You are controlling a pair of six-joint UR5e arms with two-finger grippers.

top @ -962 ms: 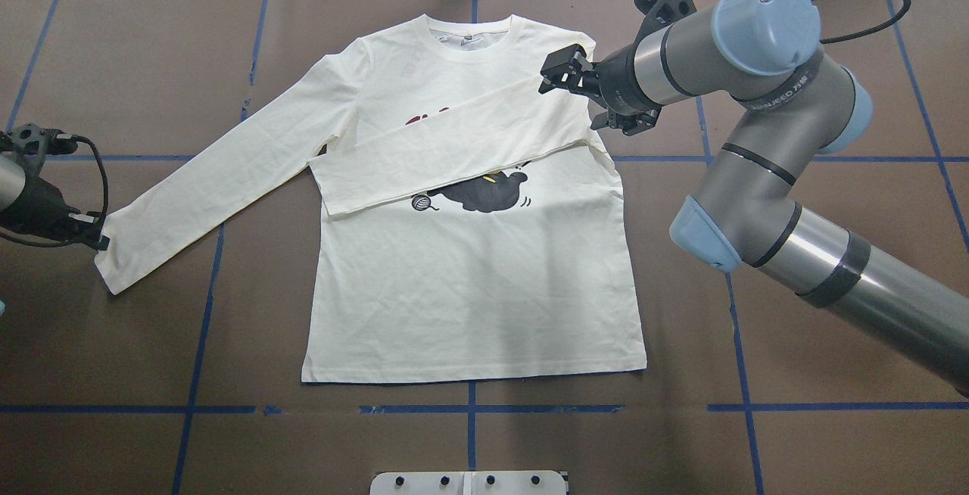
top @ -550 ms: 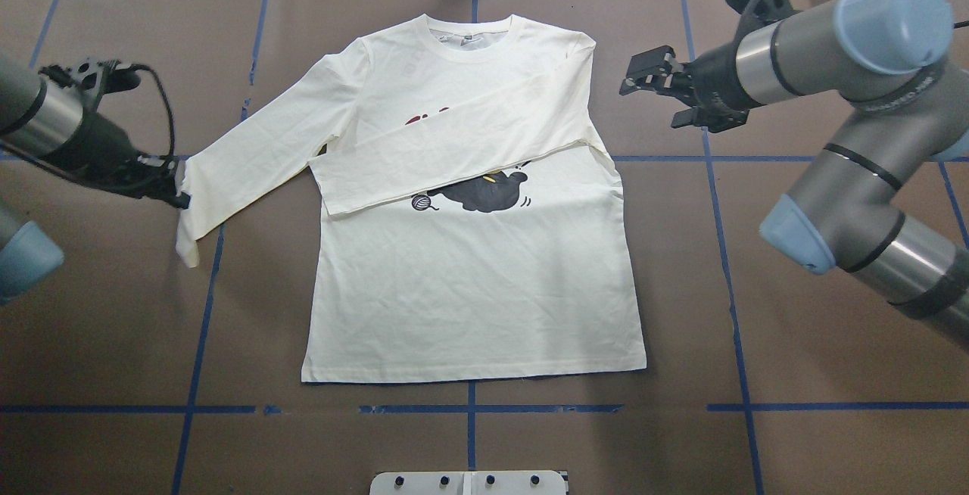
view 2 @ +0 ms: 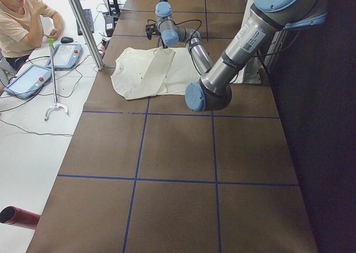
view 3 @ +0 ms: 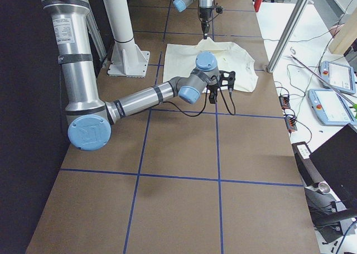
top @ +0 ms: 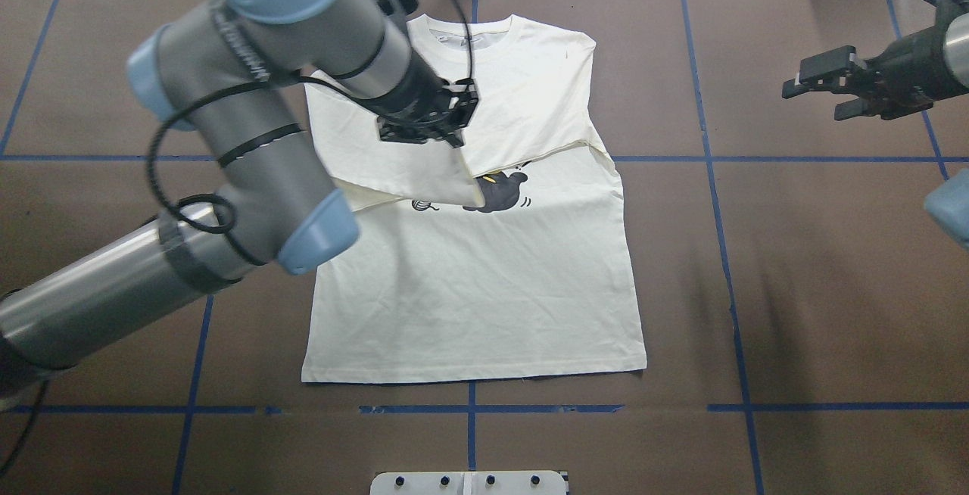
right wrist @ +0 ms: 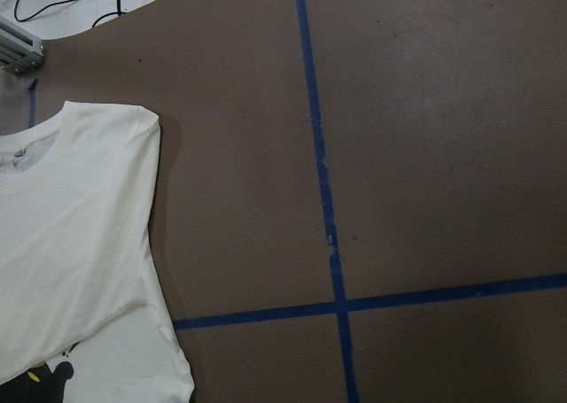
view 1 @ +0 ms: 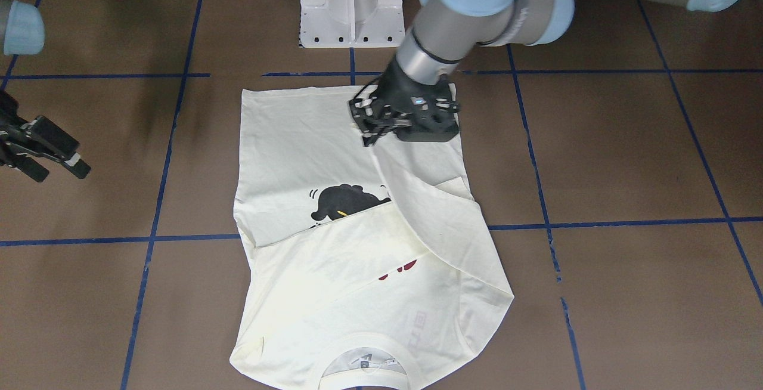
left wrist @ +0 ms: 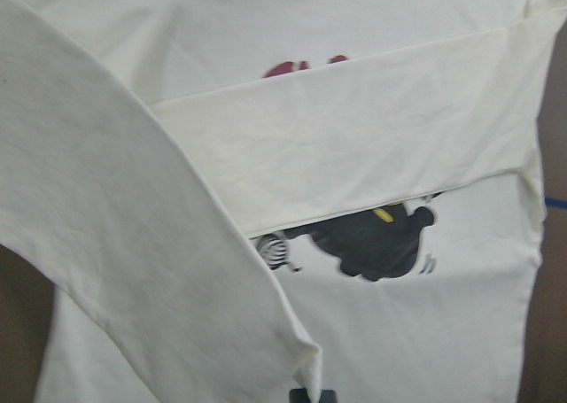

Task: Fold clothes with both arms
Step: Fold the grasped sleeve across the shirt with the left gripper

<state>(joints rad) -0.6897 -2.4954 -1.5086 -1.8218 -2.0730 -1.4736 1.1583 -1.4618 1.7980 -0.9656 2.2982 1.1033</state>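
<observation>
sleeve (top: 433,181) in L gripper (top: 456,142), above shirt (top: 484,291)

A brown table (top: 825,306) gridded with blue tape (top: 795,158) stands beside a white surface (view 2: 22,153) where teach pendants (view 2: 68,54) lie.

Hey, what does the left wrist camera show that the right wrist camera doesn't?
Only the left wrist view: the lifted sleeve in front, the other sleeve folded across the chest, the yarn ball, the tops of the red lettering. Only the right wrist view: the collar, crossing blue tape lines, cables at the top left. Both: the cream T-shirt, part of the black cat print, the brown table.
</observation>
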